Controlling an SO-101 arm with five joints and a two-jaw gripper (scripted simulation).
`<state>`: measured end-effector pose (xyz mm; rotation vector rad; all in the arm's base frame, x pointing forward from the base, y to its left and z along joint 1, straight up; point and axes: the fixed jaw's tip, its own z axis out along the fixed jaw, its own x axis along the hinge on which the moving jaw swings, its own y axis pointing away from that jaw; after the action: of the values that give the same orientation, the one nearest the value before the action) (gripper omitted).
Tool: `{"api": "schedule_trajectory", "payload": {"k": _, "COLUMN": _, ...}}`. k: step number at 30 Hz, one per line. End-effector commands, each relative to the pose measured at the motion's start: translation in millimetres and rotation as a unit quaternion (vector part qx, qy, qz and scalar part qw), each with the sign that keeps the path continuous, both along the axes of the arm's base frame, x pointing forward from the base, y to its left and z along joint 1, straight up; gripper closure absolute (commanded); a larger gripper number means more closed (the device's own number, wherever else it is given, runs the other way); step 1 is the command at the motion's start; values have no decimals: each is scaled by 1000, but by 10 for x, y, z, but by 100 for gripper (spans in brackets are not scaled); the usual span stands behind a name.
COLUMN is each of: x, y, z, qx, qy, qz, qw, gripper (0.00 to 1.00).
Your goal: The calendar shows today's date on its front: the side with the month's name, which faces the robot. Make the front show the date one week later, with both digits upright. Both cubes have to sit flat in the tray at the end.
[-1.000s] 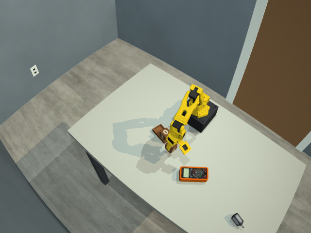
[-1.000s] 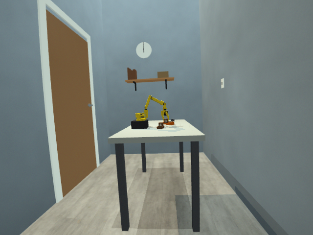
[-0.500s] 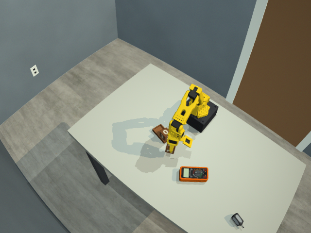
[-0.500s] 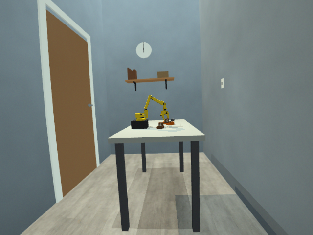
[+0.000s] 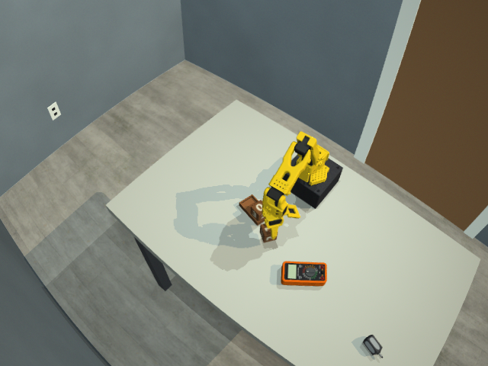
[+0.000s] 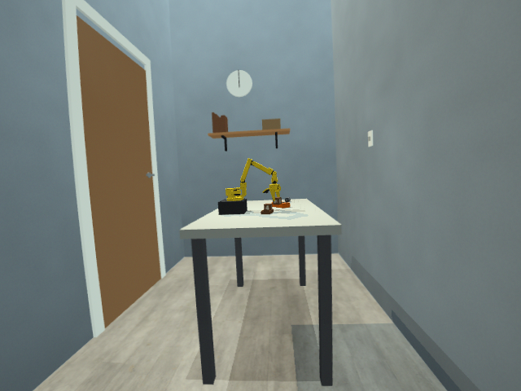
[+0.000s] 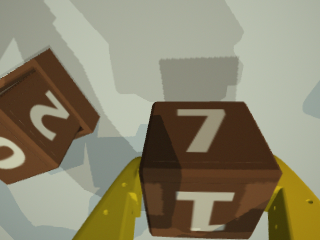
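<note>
My gripper [image 7: 207,210] is shut on a brown wooden cube [image 7: 210,165]. In the wrist view the cube shows a white 7 on its far face and a 1 on the face toward the camera. In the top view the held cube [image 5: 268,232] is low over the table, just in front of the brown tray [image 5: 249,208]. The other cube [image 7: 37,125] sits in the tray at the wrist view's left, showing a 2 and part of a 0. In the top view this cube [image 5: 258,207] shows a 0. The month side of the tray is hidden.
An orange multimeter [image 5: 303,273] lies on the table in front of the held cube. A small dark clip-like object [image 5: 373,345] lies near the table's front right corner. The arm's black base [image 5: 317,181] stands behind the tray.
</note>
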<state>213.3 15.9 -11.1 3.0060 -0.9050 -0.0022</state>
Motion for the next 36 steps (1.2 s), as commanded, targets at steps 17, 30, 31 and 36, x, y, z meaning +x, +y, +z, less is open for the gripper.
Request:
{"api": "schedule_trajectory", "payload": {"k": 17, "x": 43, "y": -72, "z": -21, "qx": 1, "qy": -2, "qz": 228, "qw": 974, "gripper": 100}}
{"api": "schedule_trajectory", "payload": {"k": 30, "x": 58, "y": -90, "z": -27, "qx": 1, "qy": -2, "qz": 318, "qw": 948, "gripper": 100}}
{"api": "schedule_trajectory", "payload": {"k": 31, "x": 59, "y": -91, "z": -27, "qx": 1, "qy": -2, "qz": 321, "qw": 947, "gripper": 100}}
{"api": "schedule_trajectory", "payload": {"k": 36, "x": 60, "y": -92, "z": -28, "qx": 1, "qy": -2, "qz": 331, "qw": 944, "gripper": 100}}
